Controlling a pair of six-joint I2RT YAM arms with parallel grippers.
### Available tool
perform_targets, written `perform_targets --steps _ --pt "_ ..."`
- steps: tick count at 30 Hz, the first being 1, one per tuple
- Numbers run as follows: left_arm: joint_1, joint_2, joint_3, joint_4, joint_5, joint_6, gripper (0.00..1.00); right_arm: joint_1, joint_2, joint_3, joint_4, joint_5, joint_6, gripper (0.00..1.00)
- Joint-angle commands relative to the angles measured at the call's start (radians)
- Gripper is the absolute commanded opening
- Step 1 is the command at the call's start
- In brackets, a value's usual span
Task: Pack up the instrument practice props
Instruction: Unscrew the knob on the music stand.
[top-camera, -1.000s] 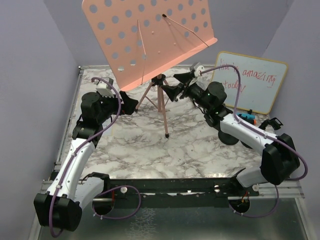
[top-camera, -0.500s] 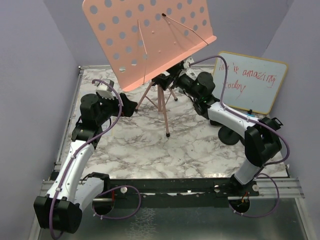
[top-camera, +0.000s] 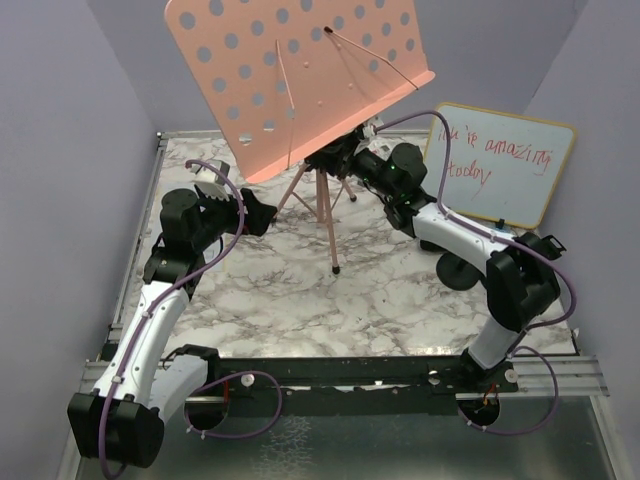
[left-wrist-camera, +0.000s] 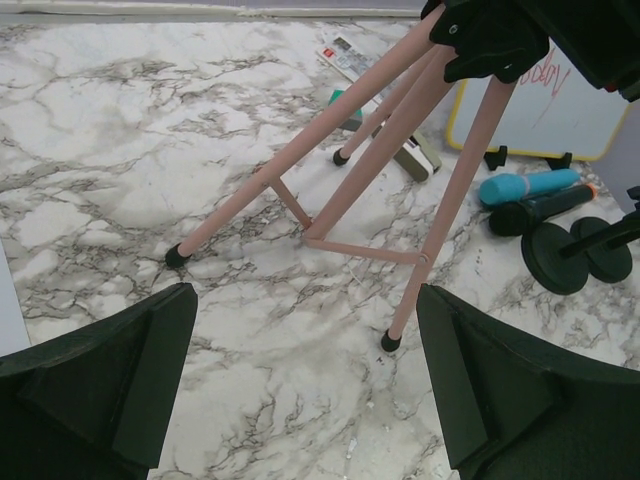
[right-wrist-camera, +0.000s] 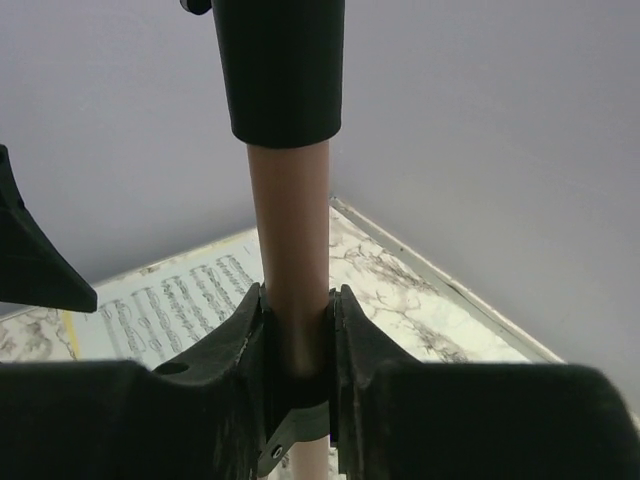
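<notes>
Barely begun: right claw (right-wrist-camera: 295, 335) clamped on music rack (top-camera: 300, 70) post, left claw (left-wrist-camera: 305, 385) gaping empty, blue microphone (left-wrist-camera: 528, 186), black microphone (left-wrist-camera: 545, 208), mic poles (left-wrist-camera: 555, 258) unpacked.

Left jaws wide, right jaws clamped

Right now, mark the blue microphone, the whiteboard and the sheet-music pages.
blue microphone (left-wrist-camera: 528, 186), left wrist view, middle of its blue body.
whiteboard (top-camera: 503, 170), top external view, the white writing face.
sheet-music pages (right-wrist-camera: 170, 300), right wrist view, the printed staves.
</notes>
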Motion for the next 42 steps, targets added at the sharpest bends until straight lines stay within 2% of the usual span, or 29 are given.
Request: perform_targets --steps 1,4,8,10,13,17,21,25,30,35,42 --pt "0.004 -0.015 -0.011 0.087 0.055 -0.036 0.99 0.011 -0.108 -0.046 -0.024 0.119 -0.050 0.01" --pt "0.004 -0.003 -0.014 0.183 0.090 -0.125 0.99 0.039 -0.161 -0.076 -0.069 0.249 -0.133 0.00" --pt "-0.012 0.012 -0.054 0.350 0.114 -0.244 0.99 0.059 -0.232 -0.130 -0.078 0.390 -0.153 0.00" --pt "-0.044 0.019 -0.071 0.399 0.088 -0.261 0.99 0.071 -0.251 -0.151 -0.079 0.486 -0.163 0.00" --pt "-0.121 0.044 -0.078 0.441 0.027 -0.243 0.99 0.086 -0.265 -0.182 -0.067 0.564 -0.165 0.00" --pt "-0.188 0.090 -0.119 0.580 0.006 -0.275 0.99 0.120 -0.281 -0.228 -0.015 0.654 -0.192 0.00" --pt "-0.201 0.127 -0.164 0.759 0.011 -0.288 0.99 0.129 -0.294 -0.241 -0.037 0.653 -0.181 0.00" --pt "-0.209 0.166 -0.213 0.905 0.001 -0.228 0.96 0.132 -0.294 -0.259 -0.035 0.633 -0.169 0.00" --pt "-0.230 0.221 -0.302 1.191 0.030 -0.137 0.91 0.132 -0.287 -0.258 -0.053 0.589 -0.163 0.00" --pt "-0.259 0.298 -0.251 1.220 0.096 -0.020 0.88 0.132 -0.293 -0.260 -0.063 0.566 -0.158 0.00" --pt "-0.270 0.374 -0.180 1.217 0.100 0.085 0.79 0.132 -0.301 -0.270 -0.073 0.540 -0.150 0.00"
